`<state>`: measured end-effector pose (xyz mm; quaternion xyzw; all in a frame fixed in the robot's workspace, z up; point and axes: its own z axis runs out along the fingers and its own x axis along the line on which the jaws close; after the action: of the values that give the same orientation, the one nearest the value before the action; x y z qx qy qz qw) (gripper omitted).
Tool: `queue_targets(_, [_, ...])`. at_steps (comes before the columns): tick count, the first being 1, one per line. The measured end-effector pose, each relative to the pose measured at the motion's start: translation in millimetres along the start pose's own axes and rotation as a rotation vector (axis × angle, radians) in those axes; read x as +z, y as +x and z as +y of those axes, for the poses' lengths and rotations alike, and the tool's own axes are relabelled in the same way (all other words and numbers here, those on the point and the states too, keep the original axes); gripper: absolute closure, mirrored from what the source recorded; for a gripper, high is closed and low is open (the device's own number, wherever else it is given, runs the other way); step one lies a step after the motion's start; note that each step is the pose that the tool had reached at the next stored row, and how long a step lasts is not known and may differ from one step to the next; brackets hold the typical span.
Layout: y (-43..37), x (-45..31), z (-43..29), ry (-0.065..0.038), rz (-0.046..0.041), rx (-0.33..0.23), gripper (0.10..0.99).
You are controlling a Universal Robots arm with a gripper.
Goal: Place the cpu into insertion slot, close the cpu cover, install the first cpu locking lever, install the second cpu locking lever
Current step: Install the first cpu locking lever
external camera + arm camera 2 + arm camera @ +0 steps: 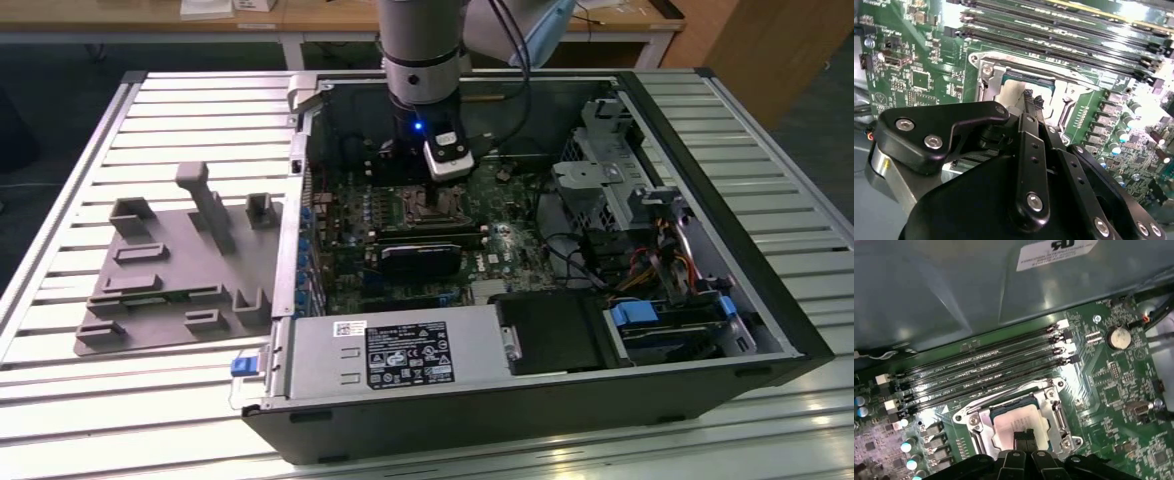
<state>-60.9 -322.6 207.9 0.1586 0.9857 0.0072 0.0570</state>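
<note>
- Exterior view: the arm is reaching straight down into the open computer case (747,330), its gripper (430,195) hovering over the insertion slot (424,208)
- Second wrist view: fingertips (1030,97) are pressing together just above the cpu (1013,92)
- First wrist view: the cpu cover (1054,407) is lying closed around the cpu, with the clenched, empty jaws touching its top

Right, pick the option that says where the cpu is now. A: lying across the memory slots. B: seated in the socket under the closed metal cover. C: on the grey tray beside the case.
B: in the first wrist view the cpu shows through the cover window, gripper right over it.
</note>
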Motion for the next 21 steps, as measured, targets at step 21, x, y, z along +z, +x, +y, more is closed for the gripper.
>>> queue_targets(21, [-2.9, -22.2, 0.9, -0.012, 0.0035, -0.111, 0.984])
